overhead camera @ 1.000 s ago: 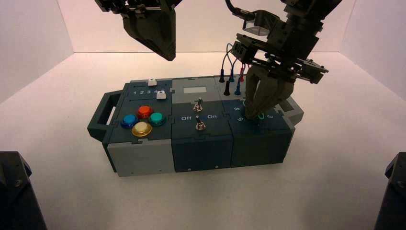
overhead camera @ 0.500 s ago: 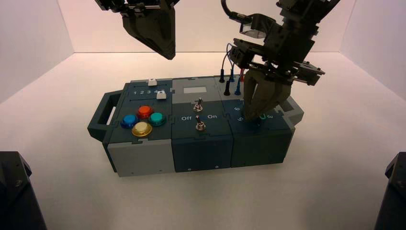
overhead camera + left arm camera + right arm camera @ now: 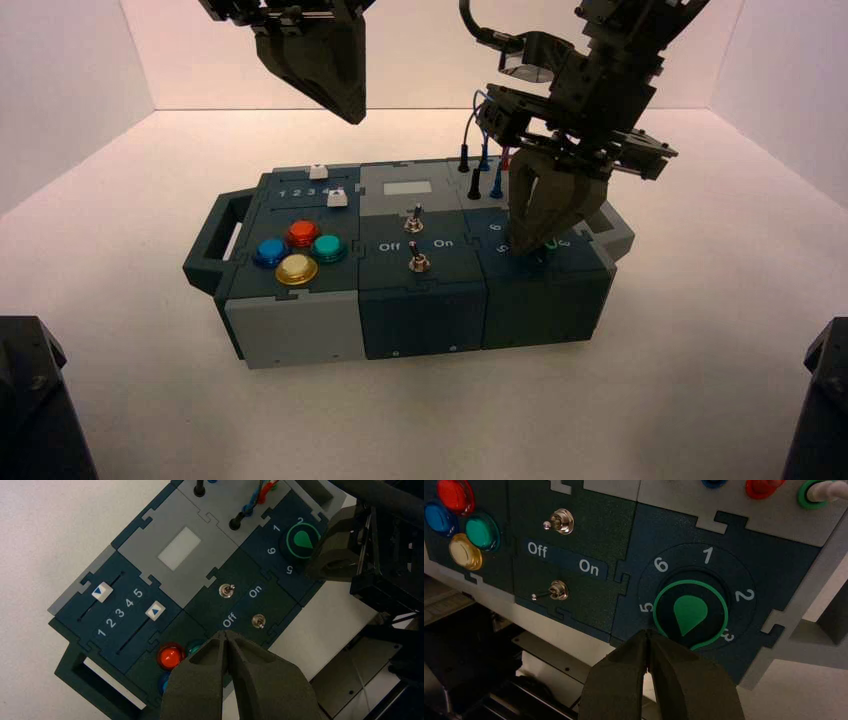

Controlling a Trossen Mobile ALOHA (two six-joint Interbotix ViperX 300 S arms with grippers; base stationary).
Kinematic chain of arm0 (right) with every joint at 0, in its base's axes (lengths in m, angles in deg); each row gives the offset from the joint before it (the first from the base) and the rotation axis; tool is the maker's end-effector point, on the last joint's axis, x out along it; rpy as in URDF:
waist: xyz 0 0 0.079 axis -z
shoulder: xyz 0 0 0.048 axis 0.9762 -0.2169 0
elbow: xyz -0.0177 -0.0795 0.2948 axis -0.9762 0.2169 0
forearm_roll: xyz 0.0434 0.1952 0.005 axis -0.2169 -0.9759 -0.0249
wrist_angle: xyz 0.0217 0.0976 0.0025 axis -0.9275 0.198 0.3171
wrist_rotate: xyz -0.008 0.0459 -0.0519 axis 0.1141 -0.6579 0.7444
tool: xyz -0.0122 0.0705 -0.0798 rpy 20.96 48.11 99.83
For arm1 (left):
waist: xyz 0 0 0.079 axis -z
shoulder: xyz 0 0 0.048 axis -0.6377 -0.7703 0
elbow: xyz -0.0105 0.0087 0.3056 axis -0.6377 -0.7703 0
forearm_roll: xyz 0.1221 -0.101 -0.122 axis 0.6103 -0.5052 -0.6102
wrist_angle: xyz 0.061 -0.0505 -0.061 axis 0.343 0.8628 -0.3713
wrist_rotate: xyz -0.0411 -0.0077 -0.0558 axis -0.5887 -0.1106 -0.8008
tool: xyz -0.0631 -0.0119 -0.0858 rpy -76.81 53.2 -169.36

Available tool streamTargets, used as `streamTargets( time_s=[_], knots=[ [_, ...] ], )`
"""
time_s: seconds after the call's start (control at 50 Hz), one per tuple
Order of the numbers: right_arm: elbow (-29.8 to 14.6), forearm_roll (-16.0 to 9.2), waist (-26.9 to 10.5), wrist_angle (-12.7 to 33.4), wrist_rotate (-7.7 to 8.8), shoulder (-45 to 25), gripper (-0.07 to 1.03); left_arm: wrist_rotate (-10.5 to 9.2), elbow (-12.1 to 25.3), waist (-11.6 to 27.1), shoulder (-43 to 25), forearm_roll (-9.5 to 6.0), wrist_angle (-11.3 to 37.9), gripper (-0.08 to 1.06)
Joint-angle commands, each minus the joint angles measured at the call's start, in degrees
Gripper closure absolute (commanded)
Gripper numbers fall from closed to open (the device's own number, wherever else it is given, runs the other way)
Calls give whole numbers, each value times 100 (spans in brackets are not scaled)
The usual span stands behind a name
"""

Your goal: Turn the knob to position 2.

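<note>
The knob point(image 3: 690, 614) is a dark-teal dial with a green teardrop pointer, on the box's right module among the numbers 1 to 6. Its pointer tip aims between 5 and 3, where the number is hidden by my fingers. My right gripper point(image 3: 647, 633) is shut and empty, its tips at the knob's rim on that side. In the high view it point(image 3: 541, 243) covers most of the knob, with only a green edge point(image 3: 551, 243) showing. The knob also shows in the left wrist view point(image 3: 302, 539). My left gripper point(image 3: 226, 633) is shut and empty, parked high above the box's back point(image 3: 345, 108).
Two metal toggle switches point(image 3: 559, 521) point(image 3: 556, 590) stand by the Off/On lettering. Four coloured push-buttons point(image 3: 298, 252) and two sliders point(image 3: 102, 591) point(image 3: 155, 611) are on the left modules. Plugged wires point(image 3: 485, 150) rise behind the knob module.
My right wrist has turned a little and shifted slightly over the knob module. The left arm has not moved.
</note>
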Motion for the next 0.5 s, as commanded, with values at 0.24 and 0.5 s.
streamTargets(
  time_s=[0.24, 0.5],
  knots=[
    [-9, 97, 70, 35, -35, 299, 99, 9, 141, 9, 53, 26, -35, 101],
    [26, 114, 70, 97, -35, 325, 98, 53, 158, 9, 44, 35, -26, 101]
  ],
)
